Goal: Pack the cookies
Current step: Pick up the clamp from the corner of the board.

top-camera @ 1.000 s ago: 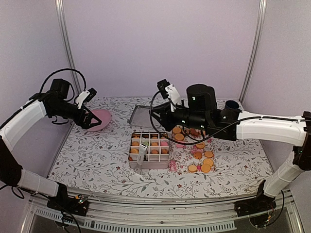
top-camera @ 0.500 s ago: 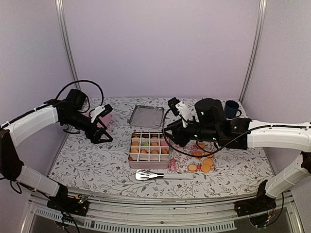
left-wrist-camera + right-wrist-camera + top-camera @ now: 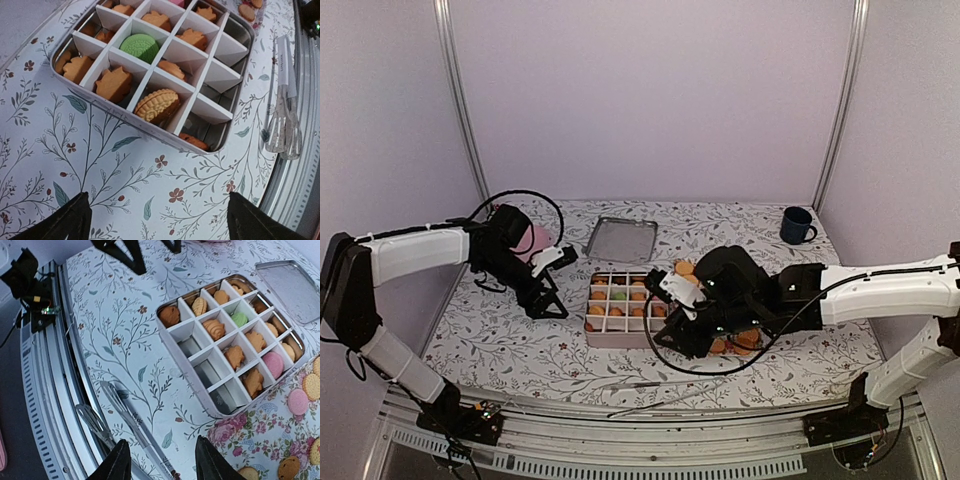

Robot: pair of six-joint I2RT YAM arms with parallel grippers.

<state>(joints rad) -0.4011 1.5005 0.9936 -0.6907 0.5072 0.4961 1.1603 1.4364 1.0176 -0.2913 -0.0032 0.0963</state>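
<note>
The cookies lie in two places. Several fill the cells of a white-divided tin box [image 3: 625, 312], among them a green one [image 3: 141, 47] and a pink one [image 3: 273, 364]. Others lie loose on a rose-print cloth [image 3: 260, 432] right of the box, such as a pink one [image 3: 298, 401] and orange ones [image 3: 748, 340]. My left gripper [image 3: 548, 308] is open and empty, low over the table just left of the box [image 3: 235, 35]. My right gripper [image 3: 672, 340] is open and empty, above the table in front of the box [image 3: 175, 347].
Metal tongs [image 3: 135, 428] lie at the table's front edge by the rail, also in the left wrist view [image 3: 283, 125]. The box lid [image 3: 620, 238] lies behind the box. A dark mug [image 3: 796, 224] stands back right. A pink plate [image 3: 527, 240] sits behind the left arm.
The tongs, at the front of the box a second ago, now lie at the table's front edge. My left gripper came right from the pink plate toward the box. My right arm swung down and nearer.
</note>
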